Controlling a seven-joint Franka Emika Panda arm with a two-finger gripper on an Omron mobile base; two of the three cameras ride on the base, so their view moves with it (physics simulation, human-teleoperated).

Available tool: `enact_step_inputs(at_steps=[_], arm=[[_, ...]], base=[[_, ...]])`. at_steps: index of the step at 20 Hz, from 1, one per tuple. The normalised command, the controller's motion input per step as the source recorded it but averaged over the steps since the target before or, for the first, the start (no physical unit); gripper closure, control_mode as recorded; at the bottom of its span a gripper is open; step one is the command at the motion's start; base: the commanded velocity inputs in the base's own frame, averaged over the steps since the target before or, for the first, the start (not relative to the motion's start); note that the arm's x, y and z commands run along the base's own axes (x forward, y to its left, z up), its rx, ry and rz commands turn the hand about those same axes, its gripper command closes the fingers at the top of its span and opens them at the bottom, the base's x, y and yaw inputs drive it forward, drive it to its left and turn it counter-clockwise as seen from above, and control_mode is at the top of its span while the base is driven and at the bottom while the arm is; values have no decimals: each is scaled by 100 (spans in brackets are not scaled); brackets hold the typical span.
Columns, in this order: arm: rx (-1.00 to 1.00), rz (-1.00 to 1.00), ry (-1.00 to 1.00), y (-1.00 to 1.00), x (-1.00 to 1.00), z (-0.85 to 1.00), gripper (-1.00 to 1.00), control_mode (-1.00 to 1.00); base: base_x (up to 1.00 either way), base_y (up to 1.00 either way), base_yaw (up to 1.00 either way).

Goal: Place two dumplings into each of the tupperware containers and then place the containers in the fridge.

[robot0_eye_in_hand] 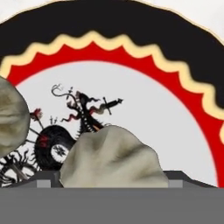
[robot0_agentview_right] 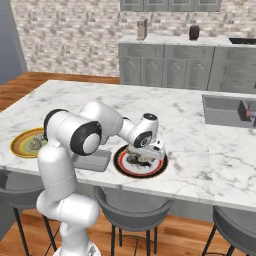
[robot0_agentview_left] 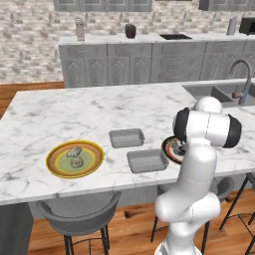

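My gripper (robot0_agentview_right: 143, 158) is down on the black-and-red rimmed plate (robot0_agentview_right: 122, 167), open. In the hand view its fingertips (robot0_eye_in_hand: 45, 182) flank a pale crimped dumpling (robot0_eye_in_hand: 113, 155) lying on the plate's white centre. A second dumpling (robot0_eye_in_hand: 9, 114) lies at the left of that view. Two more dumplings (robot0_agentview_left: 75, 152) (robot0_agentview_left: 76, 162) sit on the round yellow plate (robot0_agentview_left: 56, 167). The two grey tupperware containers (robot0_agentview_left: 126, 137) (robot0_agentview_left: 147, 160) stand between the plates with nothing in them. The fridge is out of view.
The marble island's front edge (robot0_agentview_left: 99, 191) runs just below the plates, with grey stools (robot0_agentview_left: 79, 214) under it. A sink (robot0_agentview_left: 211, 90) with a faucet (robot0_agentview_left: 242, 74) lies at the far right. My own arm (robot0_agentview_left: 199, 144) hides part of the black-and-red plate.
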Motion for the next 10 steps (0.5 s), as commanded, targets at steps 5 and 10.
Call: enact_step_inputs(at_steps=[5,10], arm=[[0,0,1,5,-28,51,100,-100],[0,0,0,33,-49,53,100,-100]], base=[[0,0,0],[0,0,0]])
